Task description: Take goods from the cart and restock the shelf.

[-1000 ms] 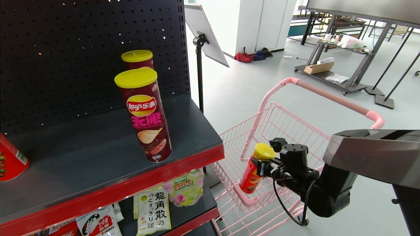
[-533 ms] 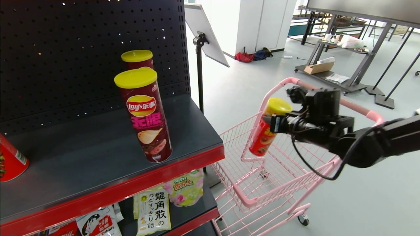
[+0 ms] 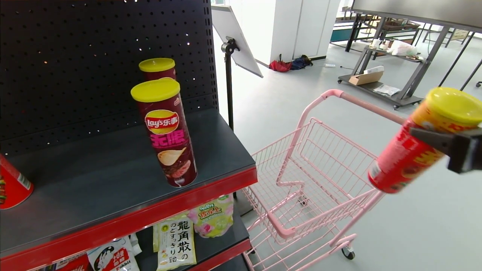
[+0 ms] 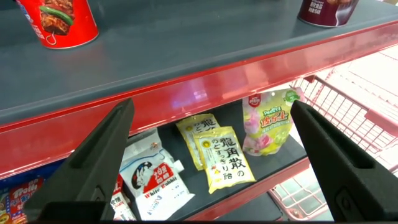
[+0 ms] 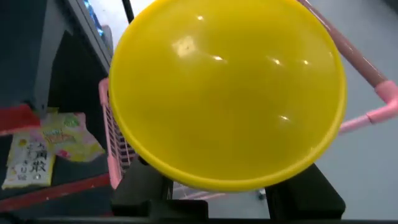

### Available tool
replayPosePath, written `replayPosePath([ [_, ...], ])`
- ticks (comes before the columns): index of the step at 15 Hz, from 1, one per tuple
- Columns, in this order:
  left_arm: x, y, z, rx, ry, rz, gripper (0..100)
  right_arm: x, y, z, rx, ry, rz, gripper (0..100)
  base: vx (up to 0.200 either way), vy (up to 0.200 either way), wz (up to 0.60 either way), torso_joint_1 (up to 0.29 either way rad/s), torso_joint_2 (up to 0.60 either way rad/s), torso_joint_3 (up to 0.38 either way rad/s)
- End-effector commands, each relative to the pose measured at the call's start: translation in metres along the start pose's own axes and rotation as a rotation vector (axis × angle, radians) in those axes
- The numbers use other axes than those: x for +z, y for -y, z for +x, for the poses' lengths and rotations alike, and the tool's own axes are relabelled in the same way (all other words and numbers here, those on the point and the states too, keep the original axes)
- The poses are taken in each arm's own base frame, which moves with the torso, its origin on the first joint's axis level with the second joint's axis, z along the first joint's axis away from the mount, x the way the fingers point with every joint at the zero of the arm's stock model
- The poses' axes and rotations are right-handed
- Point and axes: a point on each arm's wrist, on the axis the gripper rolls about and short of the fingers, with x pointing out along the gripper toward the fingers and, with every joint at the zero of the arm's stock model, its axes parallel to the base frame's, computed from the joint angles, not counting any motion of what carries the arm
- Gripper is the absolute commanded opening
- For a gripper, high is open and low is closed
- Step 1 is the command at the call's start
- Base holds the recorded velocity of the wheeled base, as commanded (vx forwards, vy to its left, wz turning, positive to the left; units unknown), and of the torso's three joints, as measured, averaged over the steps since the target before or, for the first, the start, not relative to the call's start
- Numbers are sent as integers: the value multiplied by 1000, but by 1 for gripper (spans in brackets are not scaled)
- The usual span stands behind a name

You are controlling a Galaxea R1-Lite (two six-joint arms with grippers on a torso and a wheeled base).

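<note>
I see the left tool (image 4: pixel 211 109) released, its fingers spread wide, level with the shelf's red front edge (image 4: pixel 186 93) on the side away from the cart (image 3: pixel 320 169).

On the shelf's top deck (image 3: pixel 94 177), a red can (image 3: pixel 11 184) stands at the end farthest from the cart. Two maroon chip cans with yellow lids stand upright nearer the cart, the front can (image 3: pixel 165 135) close to the deck edge and the rear can (image 3: pixel 157 67) behind it, by the pegboard. The lower deck holds flat snack bags (image 3: pixel 177 237), and a green pouch (image 3: pixel 212 214) lies closest to the cart.

The right tool (image 3: pixel 433 138) is clenched on a red chip can (image 3: pixel 403 158) just under its yellow lid (image 5: pixel 230 93). The can is tilted, lid uppermost, raised over the cart's right side.
</note>
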Motion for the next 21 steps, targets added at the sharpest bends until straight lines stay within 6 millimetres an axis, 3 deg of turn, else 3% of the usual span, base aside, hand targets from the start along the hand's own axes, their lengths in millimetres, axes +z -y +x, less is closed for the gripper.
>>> replayPosePath([
  [1, 0, 0, 0, -1, 0, -1, 100, -51, 21, -93, -73, -3, -24, 0, 0, 0, 0, 0, 0, 0],
  [3, 0, 0, 0, -3, 0, -1, 100, -72, 23, -106, -140, -62, -32, 0, 0, 0, 0, 0, 0, 0],
  [8, 0, 0, 0, -3, 0, -1, 100, -72, 24, -109, -169, -54, -30, 0, 0, 0, 0, 18, -53, -31],
  [21, 0, 0, 0, -3, 0, -1, 100, -72, 23, -102, -134, -78, -38, 0, 0, 0, 0, 159, -373, -219],
])
